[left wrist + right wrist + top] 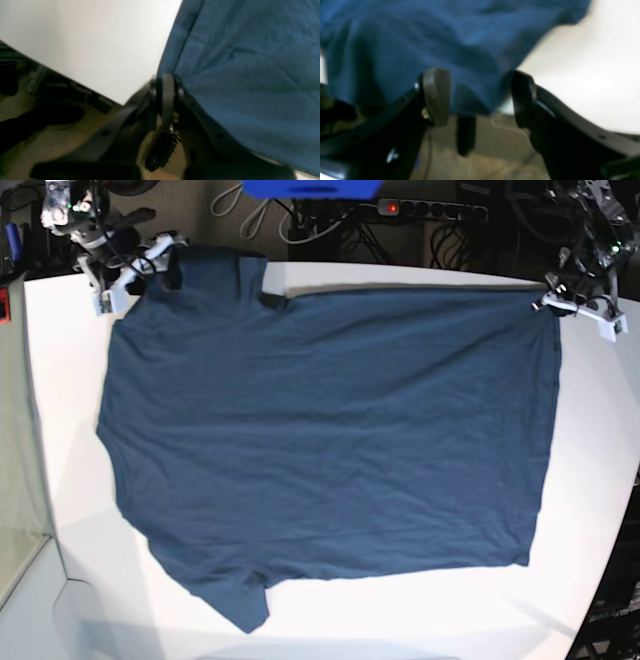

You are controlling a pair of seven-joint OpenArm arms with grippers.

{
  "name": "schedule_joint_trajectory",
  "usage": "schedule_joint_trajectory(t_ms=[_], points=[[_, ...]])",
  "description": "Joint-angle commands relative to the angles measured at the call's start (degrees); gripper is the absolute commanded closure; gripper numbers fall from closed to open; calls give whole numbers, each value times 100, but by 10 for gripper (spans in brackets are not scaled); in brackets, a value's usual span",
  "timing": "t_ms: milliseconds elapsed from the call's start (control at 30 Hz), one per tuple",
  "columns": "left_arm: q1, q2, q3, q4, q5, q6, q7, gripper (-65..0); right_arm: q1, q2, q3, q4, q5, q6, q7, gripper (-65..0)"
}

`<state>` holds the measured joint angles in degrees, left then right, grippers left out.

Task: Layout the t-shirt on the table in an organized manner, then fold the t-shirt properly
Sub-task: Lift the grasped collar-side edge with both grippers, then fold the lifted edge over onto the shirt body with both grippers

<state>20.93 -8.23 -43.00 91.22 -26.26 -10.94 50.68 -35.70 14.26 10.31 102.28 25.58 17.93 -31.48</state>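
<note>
My left tool [166,86] is clamped shut on a corner of the dark navy-blue cloth t-shirt [330,440]. My right tool [480,97] gapes wide, shirt edge drooping between its jaws, unpinched. The shirt spreads flat between them over the big white smooth surface [70,420]. Beyond both tools lie dark cables [400,230].
</note>
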Motion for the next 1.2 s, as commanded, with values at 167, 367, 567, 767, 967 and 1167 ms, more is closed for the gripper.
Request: schedule_joint_trajectory(t_ms=[167,367,567,767,967,1167], points=[[13,-52,-21,34,28,-1,36,0,-30,38,-173,-43,4,-4,-65,-386],[13,-34,-29,52,20,-1,36,0,-21,64,-147,-43,4,-4,-117,-167],[13,-61,-38,113,20,-1,36,0,-12,73,-129,-35,4,-4,-126,-5],[-49,-69,-56,465,20,-1,36,0,-21,354,-112,238,4,-4,-135,0],[-242,-69,-56,931,20,-1,53,0,5,460,-112,932,4,-4,-311,0],[-462,-69,-73,1054,20,-1,62,0,647,477,-112,1143,4,-4,-1005,0]])
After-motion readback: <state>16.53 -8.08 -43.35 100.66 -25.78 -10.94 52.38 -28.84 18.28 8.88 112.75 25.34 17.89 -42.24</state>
